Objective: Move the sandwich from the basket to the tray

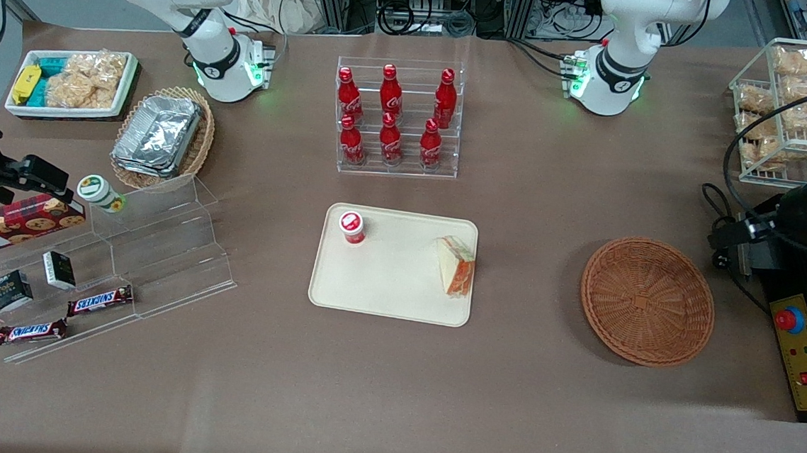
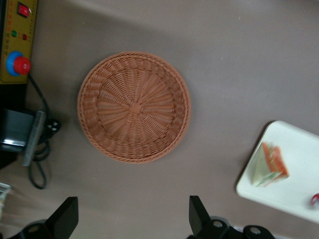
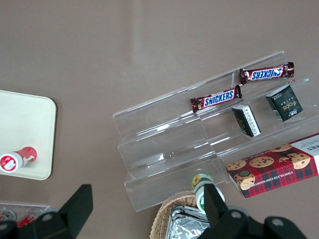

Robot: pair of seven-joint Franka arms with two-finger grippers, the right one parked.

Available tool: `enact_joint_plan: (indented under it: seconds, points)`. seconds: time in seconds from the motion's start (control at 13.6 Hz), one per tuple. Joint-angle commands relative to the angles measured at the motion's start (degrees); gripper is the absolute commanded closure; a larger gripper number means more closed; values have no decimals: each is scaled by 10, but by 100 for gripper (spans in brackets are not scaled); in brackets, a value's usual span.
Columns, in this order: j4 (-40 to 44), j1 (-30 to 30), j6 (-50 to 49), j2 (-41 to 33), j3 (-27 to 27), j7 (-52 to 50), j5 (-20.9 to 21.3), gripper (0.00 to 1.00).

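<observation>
Sandwich lay on the tray, I saw, at the tray's edge toward the working arm's end, its orange filling edge facing the front camera. A red-capped cup stood on the same tray, farther from the camera and well apart from the sandwich. The basket sat on the worktop beside the tray, toward the working arm's end, with nothing in it. From my wrist camera, the end effector hung above the worktop near the basket's rim, its fingers spread apart and holding nothing. The sandwich showed there on the tray's corner. Farther off, a rack of red bottles stood.
</observation>
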Motion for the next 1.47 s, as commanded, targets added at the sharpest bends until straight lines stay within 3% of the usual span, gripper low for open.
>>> enact_joint_plan:
  seconds: [0.0, 0.51, 1.4]
  points:
    - [-66, 10, 22, -54, -30, 15, 27, 0]
    - [-208, 7, 106, -156, -27, 68, 29, 0]
    - [-201, 10, 112, -149, -30, 60, 43, 0]
